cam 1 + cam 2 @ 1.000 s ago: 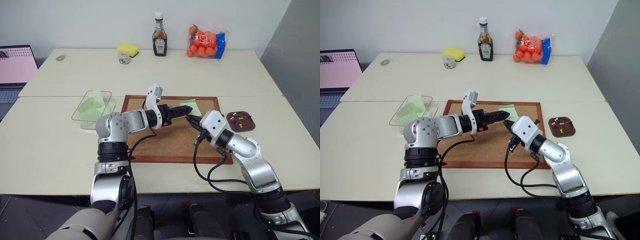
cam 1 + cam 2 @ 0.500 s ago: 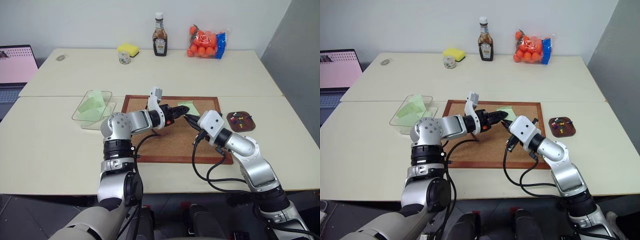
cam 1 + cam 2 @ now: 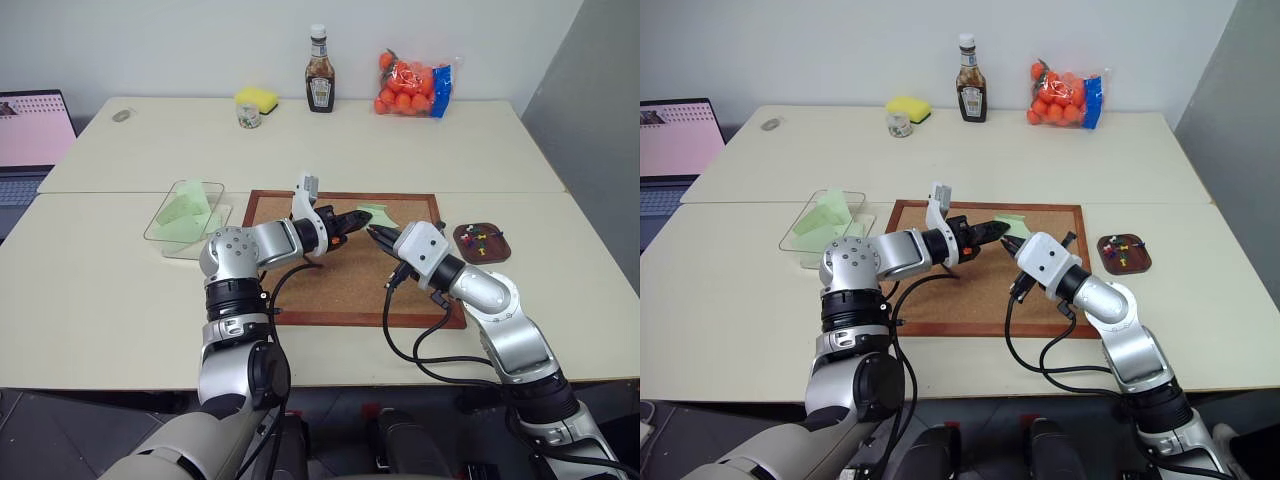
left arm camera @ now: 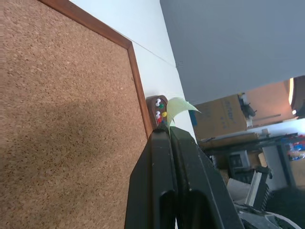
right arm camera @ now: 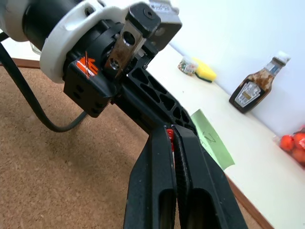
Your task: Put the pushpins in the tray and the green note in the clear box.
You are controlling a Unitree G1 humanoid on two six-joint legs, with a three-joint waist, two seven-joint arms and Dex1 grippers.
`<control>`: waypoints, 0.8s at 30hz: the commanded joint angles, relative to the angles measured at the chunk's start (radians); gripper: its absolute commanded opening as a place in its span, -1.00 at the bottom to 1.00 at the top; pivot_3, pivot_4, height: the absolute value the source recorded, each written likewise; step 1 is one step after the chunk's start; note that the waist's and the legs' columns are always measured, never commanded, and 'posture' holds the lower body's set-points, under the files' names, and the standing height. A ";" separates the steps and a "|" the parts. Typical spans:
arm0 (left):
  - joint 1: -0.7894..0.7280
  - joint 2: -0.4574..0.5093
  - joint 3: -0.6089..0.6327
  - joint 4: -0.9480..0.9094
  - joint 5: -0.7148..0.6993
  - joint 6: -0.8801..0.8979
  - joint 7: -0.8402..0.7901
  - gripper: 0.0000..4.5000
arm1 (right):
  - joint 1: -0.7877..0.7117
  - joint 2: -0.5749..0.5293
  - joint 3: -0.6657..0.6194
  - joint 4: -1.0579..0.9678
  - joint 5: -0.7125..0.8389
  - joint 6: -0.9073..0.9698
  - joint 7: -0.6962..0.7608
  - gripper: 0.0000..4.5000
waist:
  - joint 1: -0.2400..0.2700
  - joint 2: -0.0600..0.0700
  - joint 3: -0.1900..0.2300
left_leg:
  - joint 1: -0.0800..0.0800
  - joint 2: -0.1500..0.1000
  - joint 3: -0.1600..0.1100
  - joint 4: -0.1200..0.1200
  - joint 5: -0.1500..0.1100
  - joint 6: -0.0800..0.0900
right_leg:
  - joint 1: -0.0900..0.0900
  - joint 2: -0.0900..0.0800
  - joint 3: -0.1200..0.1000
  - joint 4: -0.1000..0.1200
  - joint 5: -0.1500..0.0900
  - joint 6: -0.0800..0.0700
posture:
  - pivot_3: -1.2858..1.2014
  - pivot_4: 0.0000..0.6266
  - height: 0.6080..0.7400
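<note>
The green note (image 3: 379, 212) is held up above the far part of the cork board (image 3: 340, 285). My left gripper (image 3: 360, 216) is shut on its near edge, and the slip (image 4: 178, 107) curls out past the fingertips in the left wrist view. My right gripper (image 3: 373, 235) hovers just beside it, shut on a red pushpin (image 5: 168, 134) that shows between its tips. The brown tray (image 3: 497, 252) sits right of the board with several coloured pins (image 3: 478, 238) in it. The clear box (image 3: 160, 232) stands left of the board and holds green slips.
At the table's far side stand a sauce bottle (image 3: 319, 84), a bag of oranges (image 3: 415, 85), a yellow sponge (image 3: 256, 98) and a small jar (image 3: 248, 116). A laptop (image 3: 30, 130) is at the far left. A seam joins the two tabletops.
My left gripper's fingers have closed from open onto the note's edge, and its wrist has rolled a little. The right gripper has stayed in place, still shut.
</note>
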 commanded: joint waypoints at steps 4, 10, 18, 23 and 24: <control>-0.023 -0.013 0.023 -0.010 -0.045 -0.002 0.046 -0.98 | -0.015 0.010 -0.026 -0.013 -0.031 -0.095 -0.053 -1.00 | 0.000 0.000 0.000 | 0.000 0.000 0.000 0.000 0.000 0.000 | 0.000 0.000 0.000 0.000 0.000 0.000 | 0.03 -0.52 1.00; -0.013 -0.013 0.015 -0.015 -0.052 -0.006 0.061 -0.98 | -0.010 0.029 -0.042 -0.016 -0.023 -0.109 -0.093 -1.00 | 0.000 0.000 0.000 | 0.000 0.000 0.000 0.000 0.000 0.000 | 0.000 0.000 0.000 0.000 0.000 0.000 | 0.03 -0.52 1.00; 0.056 0.090 -0.126 -0.193 -0.038 -0.076 -0.089 -0.98 | 0.099 0.047 -0.274 -0.118 0.067 0.117 -0.204 -1.00 | 0.002 0.000 0.000 | 0.000 -0.001 0.000 0.000 0.001 -0.002 | 0.000 -0.001 0.000 0.000 0.002 -0.004 | 0.03 -0.52 1.00; 0.116 0.155 -0.229 -0.301 -0.003 -0.153 -0.159 -0.98 | 0.115 0.026 -0.374 -0.066 0.092 0.268 -0.239 -1.00 | 0.001 0.000 0.000 | 0.000 0.000 0.001 0.000 0.001 -0.001 | 0.000 -0.001 0.001 0.000 0.003 -0.004 | 0.03 -0.52 1.00; 0.126 0.162 -0.248 -0.315 0.004 -0.167 -0.167 -0.98 | 0.110 0.019 -0.385 -0.041 0.087 0.288 -0.246 -1.00 | 0.001 0.000 0.000 | 0.001 0.000 0.001 0.000 0.000 -0.001 | 0.000 -0.001 0.001 0.000 0.003 -0.004 | 0.03 -0.52 1.00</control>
